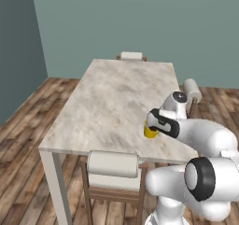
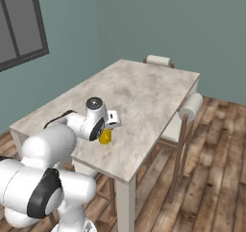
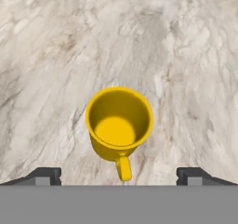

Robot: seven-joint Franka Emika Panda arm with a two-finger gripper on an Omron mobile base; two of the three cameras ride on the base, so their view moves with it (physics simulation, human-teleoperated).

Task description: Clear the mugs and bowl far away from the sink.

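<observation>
1. A yellow mug [image 3: 119, 125] stands upright on the marble-topped table [image 3: 56, 46], at the centre of the hand view, its mouth open toward the camera and its handle pointing to the bottom edge of the frame.

2. The gripper [image 3: 119, 174] hangs above the mug with its jaws spread wide; the two dark fingertips [image 3: 44, 175] sit at the lower left and lower right of the hand view, well clear of the mug on either side and touching nothing.

3. In the left base view the mug [image 1: 150, 132] shows as a small yellow patch right of centre, near the table's [image 1: 107, 102] right-hand edge and half hidden behind the dark-jointed wrist of the white arm [image 1: 205, 140], which rises from the lower right.

4. In the right base view the same mug [image 2: 105, 136] peeks out left of centre, just below the wrist, on the near part of the table [image 2: 144, 91].

5. A wooden chair with a pale cushion [image 1: 113, 170] is tucked in at the bottom centre of the left base view; a second [image 1: 131, 56] stands at the table's far end, top centre.

6. A third chair [image 2: 185, 118] sits along the table's side, right of centre in the right base view, on the wood-plank floor [image 2: 216, 168].

7. A dark-framed window [image 2: 21, 24] fills the upper left corner of the right base view, set in a teal wall.
</observation>
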